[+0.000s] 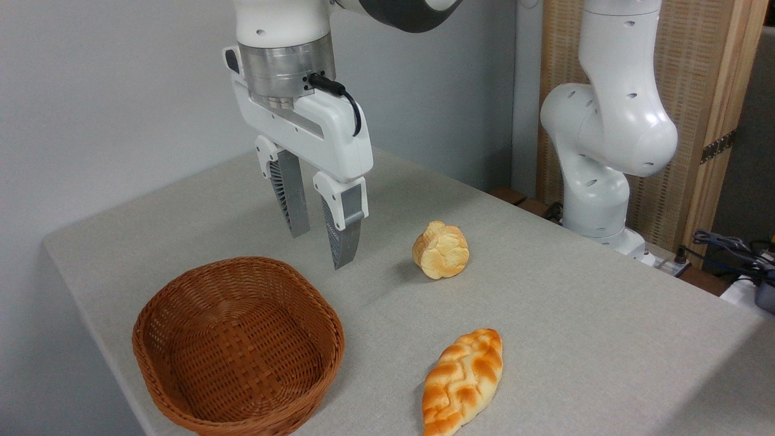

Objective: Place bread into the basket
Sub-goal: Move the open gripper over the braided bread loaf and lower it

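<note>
A white robot arm hangs its end effector [319, 248] above a grey, cloth-textured worktop [545, 290], just behind the basket [237, 345]. Its two ribbed grey fingers [346, 236] stand a little apart with nothing between them. The bread [462, 380], a long leaf-shaped golden loaf with a braided zigzag top and browned ridges, lies flat near the front edge, to the right of the basket and apart from it. A small round knobbly bun [441, 249] sits farther back. The basket is oval, brown woven wicker with low sides, and holds nothing. To pick up well, the end effector would likely need to travel forward and right, turn so the fingers straddle the loaf's narrow width near its middle, and close gently, since the crust looks soft
</note>
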